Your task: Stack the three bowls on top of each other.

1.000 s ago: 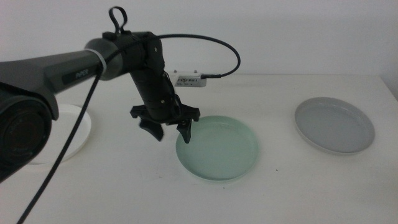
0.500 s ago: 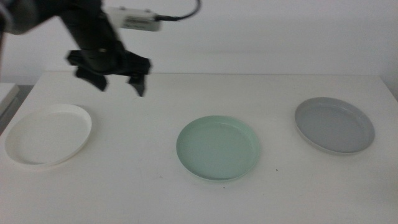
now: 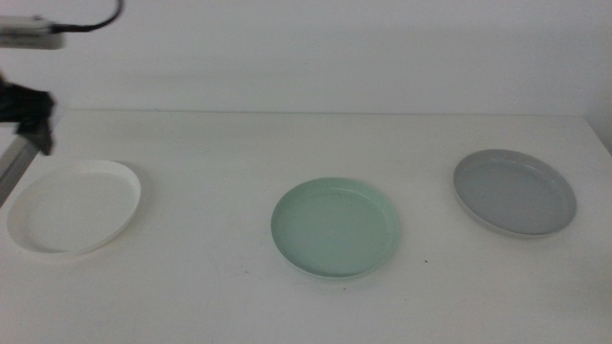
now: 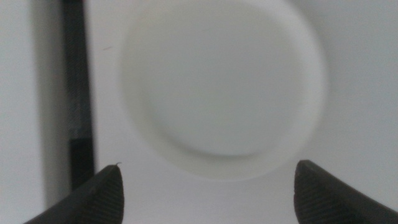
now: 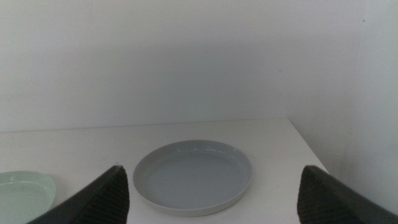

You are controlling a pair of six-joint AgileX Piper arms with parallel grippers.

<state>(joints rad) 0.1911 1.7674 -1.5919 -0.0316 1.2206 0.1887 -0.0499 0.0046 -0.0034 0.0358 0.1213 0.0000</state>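
Your left gripper [image 4: 205, 186] is wide open, jaws spread far apart, nothing between them. It hangs above the white bowl [image 4: 222, 87], which lies directly below it and fills most of the left wrist view; no contact. In the middle view you only catch a dark piece of that gripper [image 3: 29, 113] at the far left edge, just behind the white bowl [image 3: 75, 206].

Further out from your left gripper, the mint green bowl [image 3: 335, 229] sits mid-table, well apart from the white one. The grey bowl [image 3: 514, 192] is beyond that, at the far right side. All three lie flat on the white table [image 3: 210, 287], none touching, none stacked.

Your right gripper [image 5: 211, 193] is also open and empty, jaws wide. It waits high, short of the grey bowl [image 5: 193, 176], which lies ahead of it between the jaw tips. The mint green bowl's edge [image 5: 25, 193] shows off to one side of it.
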